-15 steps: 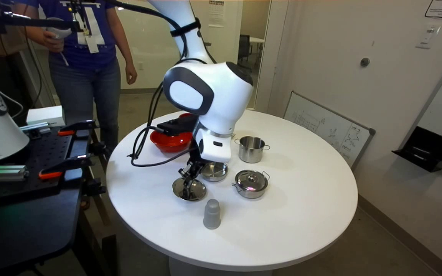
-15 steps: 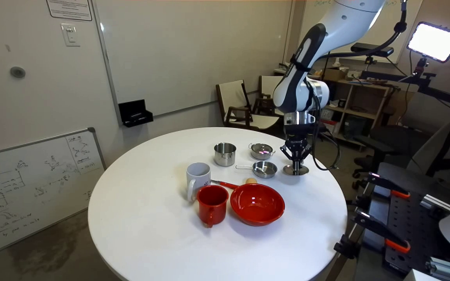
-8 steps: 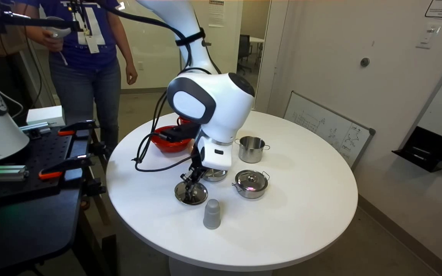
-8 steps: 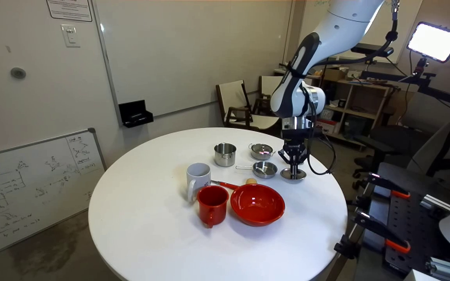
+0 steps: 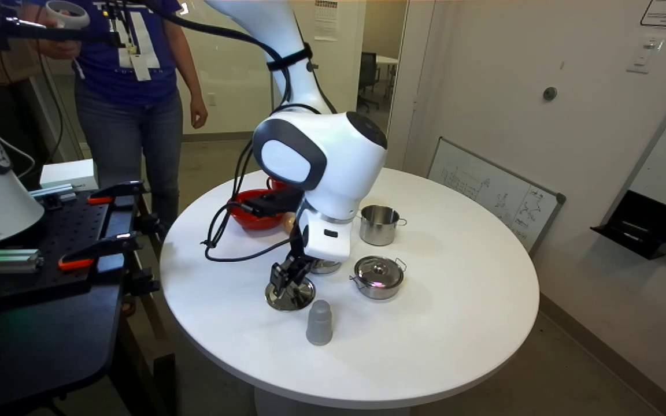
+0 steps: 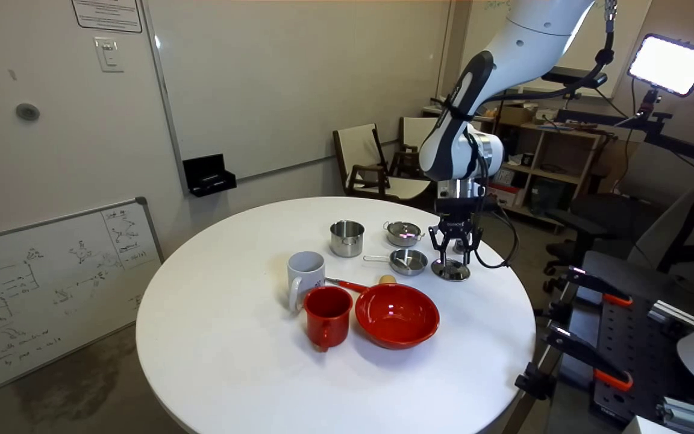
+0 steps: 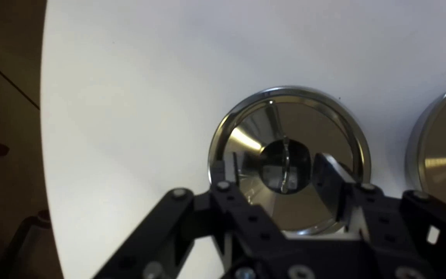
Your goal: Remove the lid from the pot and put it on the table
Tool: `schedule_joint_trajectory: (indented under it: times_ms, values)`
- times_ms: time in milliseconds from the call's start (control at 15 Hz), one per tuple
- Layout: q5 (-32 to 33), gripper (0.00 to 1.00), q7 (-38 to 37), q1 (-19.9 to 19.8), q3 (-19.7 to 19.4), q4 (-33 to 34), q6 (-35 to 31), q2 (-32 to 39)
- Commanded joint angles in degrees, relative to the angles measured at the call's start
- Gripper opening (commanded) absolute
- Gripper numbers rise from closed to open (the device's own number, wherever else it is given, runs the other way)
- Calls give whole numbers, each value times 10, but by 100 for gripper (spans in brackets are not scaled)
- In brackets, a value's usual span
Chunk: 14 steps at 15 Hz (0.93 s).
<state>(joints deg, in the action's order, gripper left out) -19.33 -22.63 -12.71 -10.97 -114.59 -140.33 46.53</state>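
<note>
The small round silvery lid [image 5: 298, 297] lies flat on the white table [image 5: 454, 323], its thin handle upward. In an exterior view the same lid [image 6: 450, 271] sits to the right of a shallow pan. My gripper [image 6: 454, 258] is directly above it, fingers spread. Seen from the wrist, the lid's handle [image 7: 286, 166] stands between the parted fingers of the gripper [image 7: 275, 166], with a gap on both sides. The tall steel pot [image 5: 379, 226] stands uncovered farther back, its open top visible in both exterior views.
The shallow pan [image 6: 408, 262] is close beside the lid. A wider lidded steel pot [image 5: 378, 278] and a grey cup-like object [image 5: 319, 323] are also near. A red bowl [image 6: 396, 316], a red mug [image 6: 328, 319] and a white mug [image 6: 306, 271] stand elsewhere on the table.
The lid, earlier hanging from my shut gripper, has come down slightly and now rests on the table. My fingers have parted from its handle.
</note>
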Motion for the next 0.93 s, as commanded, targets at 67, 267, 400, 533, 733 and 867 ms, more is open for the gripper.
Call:
schedule_joint_trajectory:
  times_ms: [67,267,400,533,733,867]
  values:
    - [-6,94,-27,17,-24,-51,-42,-57]
    - [23,100,-47,51,-54,-97,-83,-113]
    - [56,100,-31,72,-67,-122,-90,-158]
    - [104,100,2,82,-67,-132,-64,-200]
    - [113,100,-9,70,-51,-106,-59,-185]
    - [121,100,-3,74,-50,-116,-52,-205]
